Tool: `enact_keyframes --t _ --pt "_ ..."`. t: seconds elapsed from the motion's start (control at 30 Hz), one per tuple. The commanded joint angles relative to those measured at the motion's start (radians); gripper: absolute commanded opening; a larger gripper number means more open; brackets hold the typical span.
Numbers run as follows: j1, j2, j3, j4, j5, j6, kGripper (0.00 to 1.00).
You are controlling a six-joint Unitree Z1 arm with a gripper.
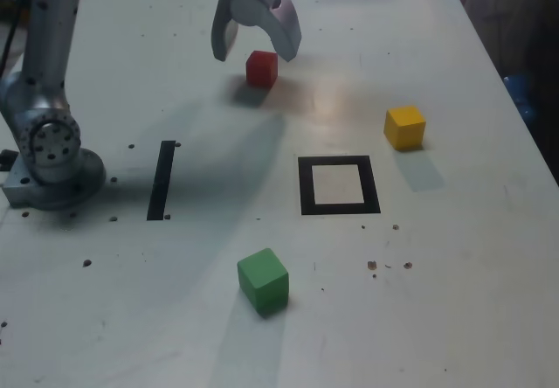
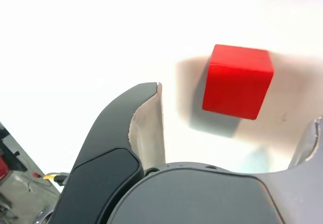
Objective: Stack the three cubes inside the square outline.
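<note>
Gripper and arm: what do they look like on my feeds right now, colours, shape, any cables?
The gripper has two curved, claw-like grey fingers with pale inner pads, joined to a rounded grey body. The arm is silver-grey metal, with a round joint housing ringed by small bolts on a metal base. The wrist view shows a yellow cable beside the gripper.

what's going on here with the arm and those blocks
A robot arm has its open gripper over the red cube, jaws still above it and not closed on it. Nothing is stacked yet: the square outline is empty. The yellow cube sits beyond the outline, toward the exterior view's right, and the green cube sits nearer the camera, toward the left. All three rest apart on the table.
</note>
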Motion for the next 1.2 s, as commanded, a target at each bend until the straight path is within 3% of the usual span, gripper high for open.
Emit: enact_keyframes --t 0.0,0.33,0.8,1.17 --pt "0.009 0.041 -0.024 -0.001 0.003 0.005 0.96" --pt "0.022 0.108 -0.058 -0.004 0.002 0.005 0.86" --pt "0.020 0.118 -0.053 -0.011 -0.005 -0.024 0.35" --pt "0.006 0.117 -0.050 -0.011 -0.006 -0.024 0.31"
